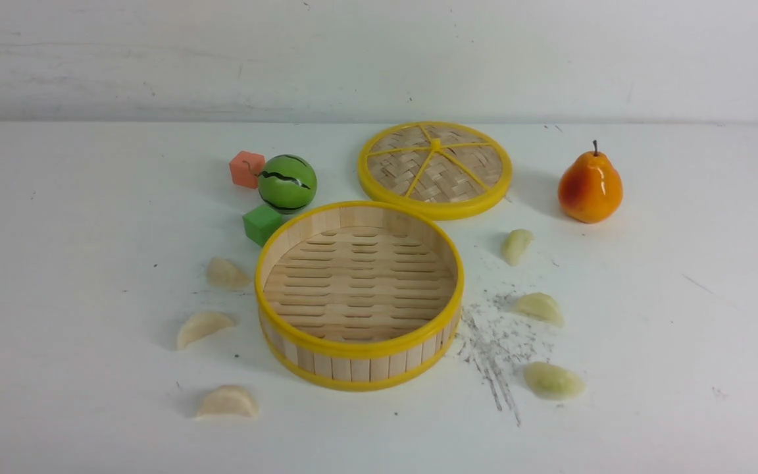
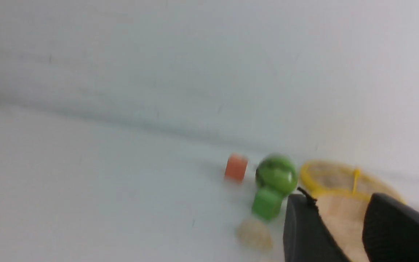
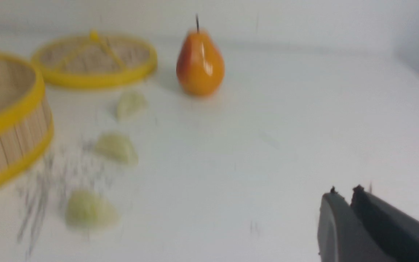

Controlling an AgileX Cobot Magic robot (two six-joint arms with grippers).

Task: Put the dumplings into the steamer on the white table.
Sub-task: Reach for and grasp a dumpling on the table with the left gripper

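Lying beside steamer (image 3: 9,145) — dumplings (image 3: 116,147) | well apart from right hand (image 3: 344,191)

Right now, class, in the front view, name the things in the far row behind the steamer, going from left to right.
Orange cube → green striped ball → woven lid → orange pear.

Bright, even light, soft shadows; both wrist views blurred (front view sharp).
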